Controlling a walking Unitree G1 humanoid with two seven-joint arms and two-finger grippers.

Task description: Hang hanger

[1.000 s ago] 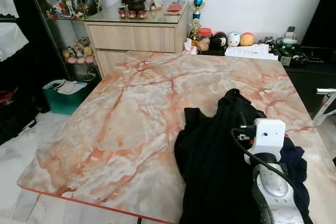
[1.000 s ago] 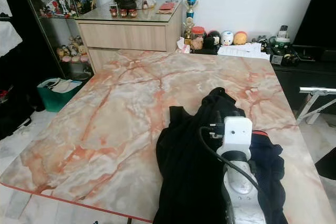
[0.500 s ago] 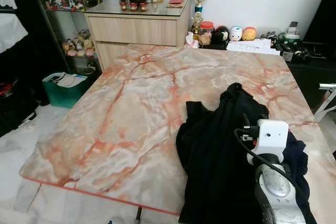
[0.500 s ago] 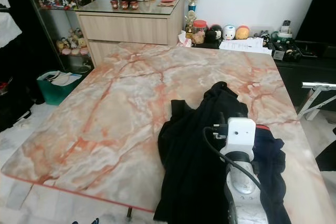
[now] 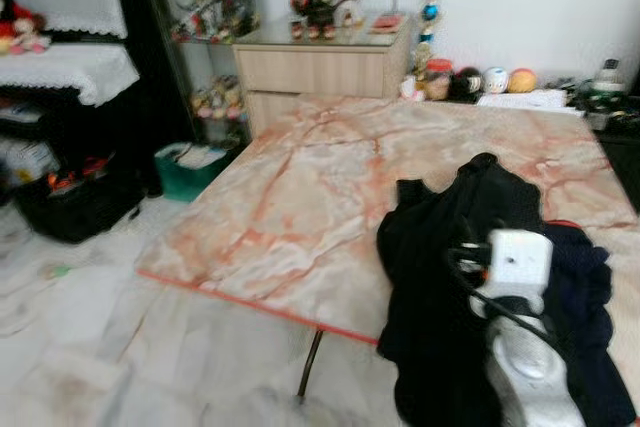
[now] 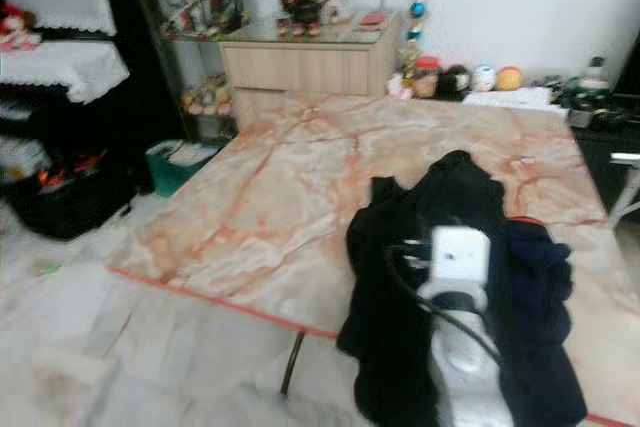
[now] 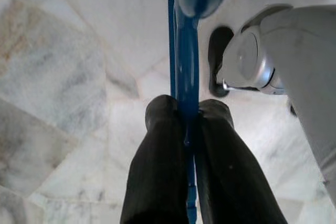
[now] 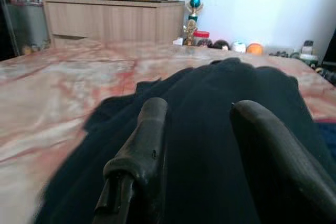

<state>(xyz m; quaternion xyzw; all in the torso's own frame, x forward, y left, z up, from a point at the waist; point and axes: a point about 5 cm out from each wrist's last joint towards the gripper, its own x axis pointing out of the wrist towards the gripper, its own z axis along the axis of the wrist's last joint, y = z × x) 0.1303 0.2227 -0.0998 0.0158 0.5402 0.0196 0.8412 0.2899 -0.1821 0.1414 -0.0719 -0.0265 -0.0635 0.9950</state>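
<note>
Marble fills the middle of the room: a pink-veined table (image 5: 300, 197) with a heap of black clothing (image 5: 470, 277) lying on its near right part, some of it spilling over the front edge. The right arm reaches out above that heap, and the right gripper (image 8: 205, 145) hangs just over the dark cloth with its two black fingers (image 8: 142, 150) spread apart and nothing between them. The head views are blurred. Down at the robot's side, the left gripper (image 7: 187, 109) is clamped tight on a blue hanger (image 7: 184, 51), a thin blue bar pinched between the fingertips and running away from them over the pale marble floor (image 7: 68, 66); part of the robot's silver body shows beside it. Behind the table stands a wooden cabinet (image 5: 320, 67) with figurines on its glass top, a row of small toys along the wall, and a green bin (image 5: 190, 169) on the floor beside the table's far left corner.
</note>
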